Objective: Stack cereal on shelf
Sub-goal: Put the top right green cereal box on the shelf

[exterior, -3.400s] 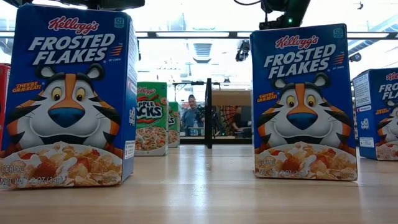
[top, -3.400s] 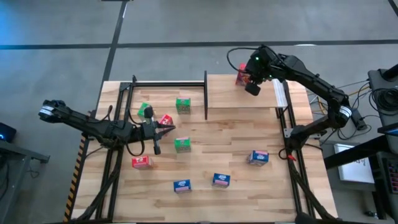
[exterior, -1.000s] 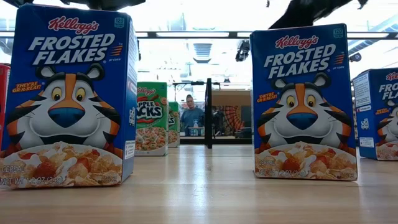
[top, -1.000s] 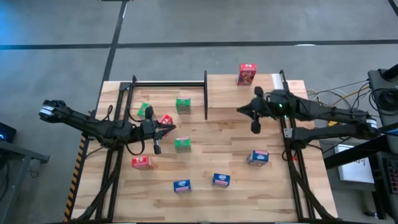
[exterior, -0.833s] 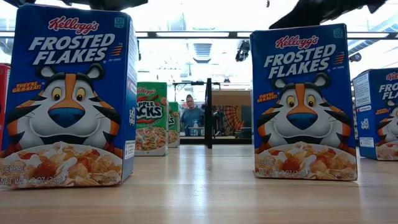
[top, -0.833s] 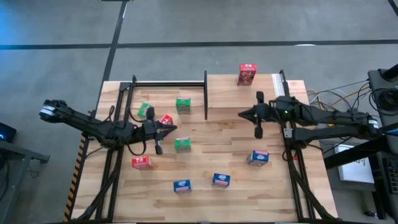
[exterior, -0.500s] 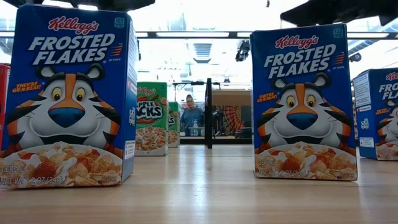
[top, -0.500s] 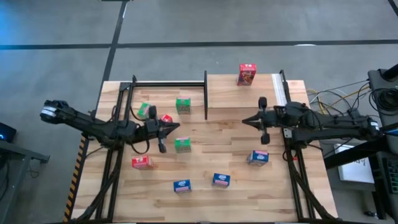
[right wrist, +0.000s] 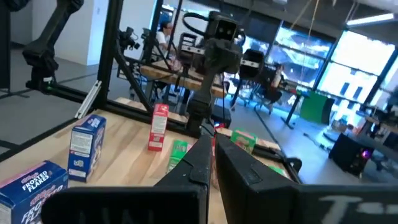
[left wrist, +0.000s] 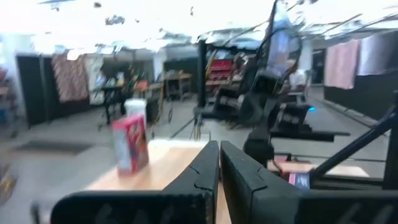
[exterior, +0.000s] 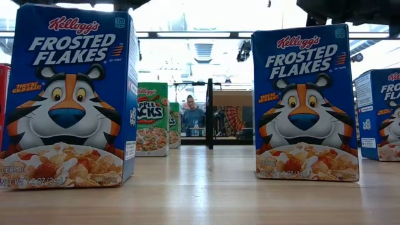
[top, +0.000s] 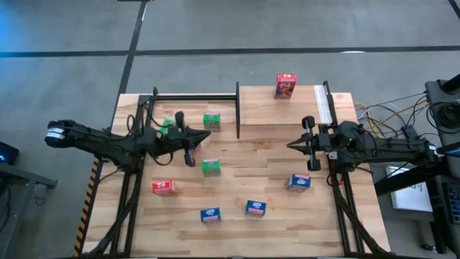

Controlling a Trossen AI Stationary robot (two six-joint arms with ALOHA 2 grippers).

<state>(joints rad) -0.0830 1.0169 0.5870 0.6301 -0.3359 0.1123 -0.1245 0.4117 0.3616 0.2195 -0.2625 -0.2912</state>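
1. You see the shelf (top: 284, 114) at the far right part of the table (top: 237, 230), a light-wood panel with black posts and a white strip along its right edge.
2. One red cereal box (top: 284, 85) stands upright on the shelf, near its far edge. No other box is on it.
3. Your right gripper (top: 290, 144) is over the table, just in front of the shelf's near edge and toward the table's right edge. Its fingers are pressed together and carry nothing.
4. A blue Frosted Flakes box (top: 299, 182) stands just in front of this gripper, near the right edge of the table.
5. Your left gripper (top: 208, 136) is over the left half of the table, with its fingers clenched and nothing between them.
6. A green box (top: 211, 121) is just beyond the left gripper, and another green box (top: 210, 167) stands just in front of it, toward the table's middle.
7. A third green box (top: 166, 126) is partly hidden behind the left arm, toward the far left corner.
8. A red box (top: 163, 188) stands toward the left edge.
9. Two more blue boxes stand near the front edge: one (top: 210, 214) at the left of the middle, the other (top: 255, 208) at the right of it.
10. In the low view, a person (exterior: 190, 114) is in the room far behind the table.
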